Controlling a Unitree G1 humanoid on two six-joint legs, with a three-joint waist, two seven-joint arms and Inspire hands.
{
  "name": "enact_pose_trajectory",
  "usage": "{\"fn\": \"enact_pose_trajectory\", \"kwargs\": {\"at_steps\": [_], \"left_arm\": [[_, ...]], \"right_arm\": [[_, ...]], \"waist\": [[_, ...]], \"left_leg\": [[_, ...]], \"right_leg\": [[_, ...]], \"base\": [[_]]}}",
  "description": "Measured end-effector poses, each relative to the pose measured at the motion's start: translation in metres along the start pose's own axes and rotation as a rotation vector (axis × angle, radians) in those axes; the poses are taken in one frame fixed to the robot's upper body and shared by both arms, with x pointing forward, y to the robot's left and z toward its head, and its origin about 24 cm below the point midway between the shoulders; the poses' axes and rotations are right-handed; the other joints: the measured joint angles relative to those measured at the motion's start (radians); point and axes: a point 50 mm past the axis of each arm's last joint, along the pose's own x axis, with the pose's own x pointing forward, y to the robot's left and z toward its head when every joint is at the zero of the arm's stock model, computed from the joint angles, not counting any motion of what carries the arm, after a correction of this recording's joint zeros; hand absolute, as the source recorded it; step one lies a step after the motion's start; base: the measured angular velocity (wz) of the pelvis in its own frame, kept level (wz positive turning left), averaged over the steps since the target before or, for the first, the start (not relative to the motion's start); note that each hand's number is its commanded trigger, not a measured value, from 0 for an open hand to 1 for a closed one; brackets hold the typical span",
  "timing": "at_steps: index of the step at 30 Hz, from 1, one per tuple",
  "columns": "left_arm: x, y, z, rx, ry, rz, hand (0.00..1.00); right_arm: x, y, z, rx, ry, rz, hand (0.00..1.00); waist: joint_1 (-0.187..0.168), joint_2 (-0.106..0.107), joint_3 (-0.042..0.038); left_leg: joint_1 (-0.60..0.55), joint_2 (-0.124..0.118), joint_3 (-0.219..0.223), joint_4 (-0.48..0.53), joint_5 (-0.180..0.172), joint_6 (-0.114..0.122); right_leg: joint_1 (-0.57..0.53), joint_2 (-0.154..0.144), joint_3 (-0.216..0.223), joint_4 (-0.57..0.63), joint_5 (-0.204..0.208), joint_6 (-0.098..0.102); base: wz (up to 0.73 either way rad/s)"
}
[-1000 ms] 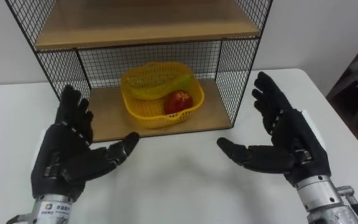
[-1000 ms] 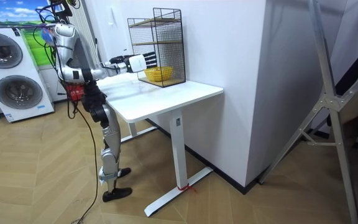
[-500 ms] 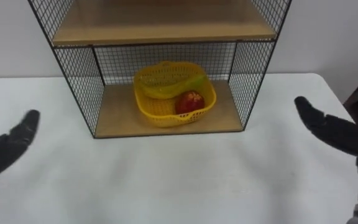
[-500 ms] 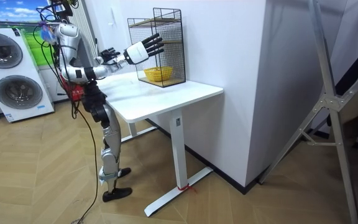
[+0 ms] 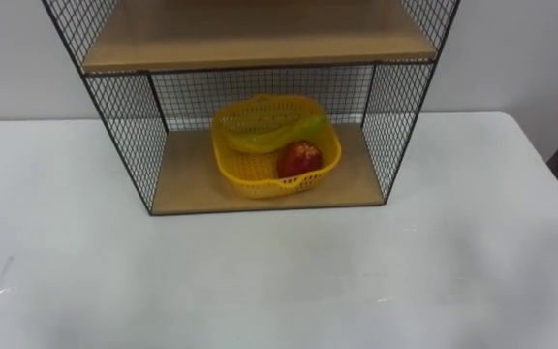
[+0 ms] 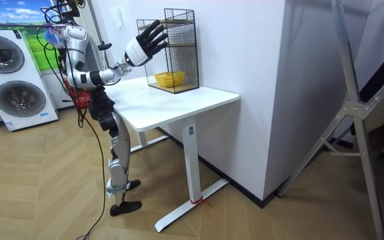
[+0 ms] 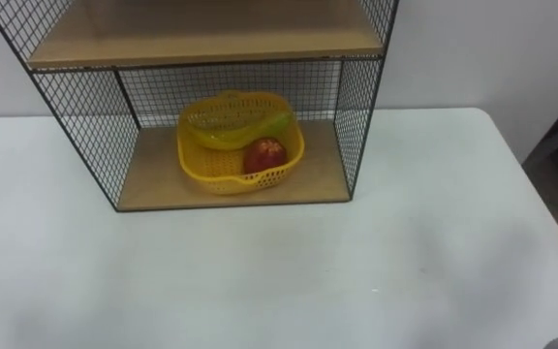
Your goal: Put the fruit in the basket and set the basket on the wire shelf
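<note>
A yellow plastic basket (image 5: 245,167) stands on the lower wooden board of the black wire shelf (image 5: 124,121), towards its middle. Inside the basket lie a yellow-green banana (image 5: 271,132) at the back and a red apple (image 5: 299,158) at the front right. In the room view the basket (image 6: 168,79) sits in the shelf (image 6: 170,40) at the back of the white table (image 6: 179,100). I stand at the table's end on the room view's left. My right hand (image 6: 149,41) is raised high before the shelf, open with fingers spread, holding nothing. My left hand (image 6: 103,46) is raised behind it.
The shelf's upper wooden board (image 5: 260,34) is bare. White tabletop (image 5: 279,276) stretches in front of the shelf, with its right edge (image 5: 550,174) close by. Washing machines (image 6: 12,80) stand behind me on the room view's left.
Both hands have lifted up from in front of the shelf and spread apart, leaving the eye views. The basket and fruit have not moved.
</note>
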Motion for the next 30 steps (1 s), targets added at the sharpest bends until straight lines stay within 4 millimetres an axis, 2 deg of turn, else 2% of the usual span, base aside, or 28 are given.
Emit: {"fn": "enact_pose_trajectory", "kwargs": {"at_steps": [4,7,9,13,15,18,20,21,24,27,30], "left_arm": [[0.006,0.027,-0.016,0.096,0.071,0.134,0.00],[0.001,0.055,-0.044,0.262,0.188,0.220,0.00],[-0.008,0.079,-0.066,0.398,0.291,0.282,0.00],[-0.030,0.112,-0.095,0.564,0.468,0.352,0.00],[-0.050,0.127,-0.111,0.637,0.594,0.372,0.00],[-0.071,0.149,-0.123,0.678,0.735,0.466,0.00],[-0.073,0.154,-0.123,0.660,0.743,0.503,0.00],[-0.072,0.155,-0.122,0.656,0.739,0.516,0.00],[-0.072,0.161,-0.122,0.669,0.738,0.548,0.00],[-0.076,0.162,-0.125,0.672,0.745,0.559,0.00],[-0.078,0.164,-0.126,0.661,0.758,0.577,0.00]], "right_arm": [[-0.002,-0.028,-0.024,-0.099,0.105,-0.136,0.00],[-0.010,-0.054,-0.046,-0.236,0.224,-0.219,0.00],[-0.019,-0.074,-0.063,-0.329,0.307,-0.286,0.00],[-0.031,-0.099,-0.086,-0.421,0.445,-0.404,0.00],[-0.047,-0.119,-0.103,-0.454,0.574,-0.507,0.00],[-0.071,-0.141,-0.122,-0.486,0.746,-0.657,0.00],[-0.084,-0.155,-0.126,-0.504,0.817,-0.744,0.00],[-0.089,-0.161,-0.128,-0.497,0.850,-0.791,0.00],[-0.103,-0.172,-0.131,-0.524,0.909,-0.851,0.00],[-0.113,-0.175,-0.134,-0.531,0.952,-0.887,0.00],[-0.123,-0.179,-0.138,-0.543,1.000,-0.934,0.00]], "waist": [[0.003,0.008,-0.0037],[0.006,0.014,-0.0058],[-0.003,0.021,-0.0042],[-0.006,0.016,-0.0030],[-0.012,0.010,-0.0031],[-0.027,0.001,-0.0034],[-0.026,-0.002,-0.0042],[-0.028,-0.005,-0.0074],[-0.031,-0.002,-0.0074],[-0.030,-0.002,-0.0074],[-0.030,-0.001,-0.0119]], "left_leg": [[0.001,0.000,0.000,-0.002,0.000,0.000],[0.002,0.000,0.005,-0.006,0.001,0.000],[0.001,0.000,0.005,-0.006,0.002,-0.002],[0.001,-0.002,0.013,-0.007,0.003,-0.006],[0.000,-0.004,0.010,-0.006,0.004,-0.007],[-0.009,-0.003,0.010,-0.008,0.007,-0.008],[-0.012,-0.003,0.012,-0.017,0.012,-0.006],[-0.013,-0.002,0.015,-0.017,0.012,-0.006],[-0.003,0.001,0.025,-0.023,0.012,-0.009],[0.003,0.001,0.026,-0.027,0.013,-0.010],[0.005,0.001,0.026,-0.025,0.012,-0.011]], "right_leg": [[-0.001,0.000,0.002,0.001,0.000,0.000],[0.000,-0.001,0.011,0.000,0.000,0.000],[0.000,-0.001,0.016,0.000,0.000,0.000],[-0.004,-0.003,0.031,-0.003,-0.012,-0.008],[-0.005,-0.011,0.026,-0.002,-0.019,-0.008],[-0.018,-0.009,0.029,0.001,-0.021,-0.009],[-0.023,-0.005,0.031,0.001,-0.021,-0.009],[-0.025,-0.004,0.034,0.001,-0.021,-0.010],[-0.022,-0.004,0.044,0.001,-0.024,-0.014],[-0.019,-0.003,0.046,0.002,-0.024,-0.014],[-0.016,-0.006,0.048,0.002,-0.026,-0.014]], "base": [[0.00],[-0.03],[0.00],[-0.03],[0.03],[0.02],[-0.03],[-0.07],[-0.11],[-0.02],[0.00]]}}
